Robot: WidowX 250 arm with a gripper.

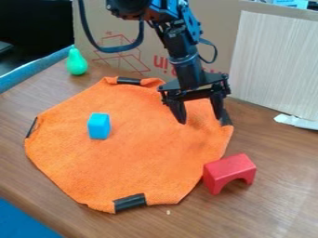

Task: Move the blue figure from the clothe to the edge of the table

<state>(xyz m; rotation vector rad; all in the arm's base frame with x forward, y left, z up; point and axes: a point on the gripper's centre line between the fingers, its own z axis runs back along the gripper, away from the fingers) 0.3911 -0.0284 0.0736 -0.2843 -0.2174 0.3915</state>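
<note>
While the black hand [202, 120] hangs empty and spread wide over the orange cloth [142, 162], a blue block [99, 126] stands left of the cloth's centre; probably light and stiff, best pinched by opposite upright sides.

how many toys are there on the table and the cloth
3: a blue rectangular block on the orange fabric cloth, left of its middle; a red arch-shaped block by the cloth's lower right edge; a green pear-shaped toy beyond the cloth, upper left.
</note>
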